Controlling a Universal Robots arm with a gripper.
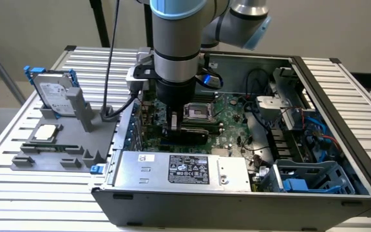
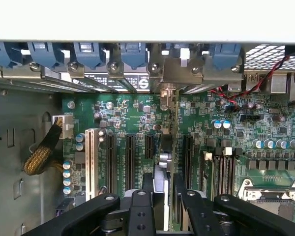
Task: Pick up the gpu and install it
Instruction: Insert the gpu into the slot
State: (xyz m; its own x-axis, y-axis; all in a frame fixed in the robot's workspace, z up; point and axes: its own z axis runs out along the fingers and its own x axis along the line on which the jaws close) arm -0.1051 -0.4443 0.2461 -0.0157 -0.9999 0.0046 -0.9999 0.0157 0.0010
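End effector (image 2: pixel 160 196) clamped on the gpu (image 2: pixel 165 147), held edge-on just above the motherboard (image 2: pixel 137 118) slots inside the case (image 1: pixel 340 145); likely risk: slight misalignment jams the card edge or bracket against the slot.

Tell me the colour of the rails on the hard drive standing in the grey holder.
Blue rails on the silver hard drive, best in the exterior view.

Slatted metal table (image 1: pixel 37 193) carries open PC case (image 1: pixel 237 203) & grey parts holder (image 1: pixel 63 145).
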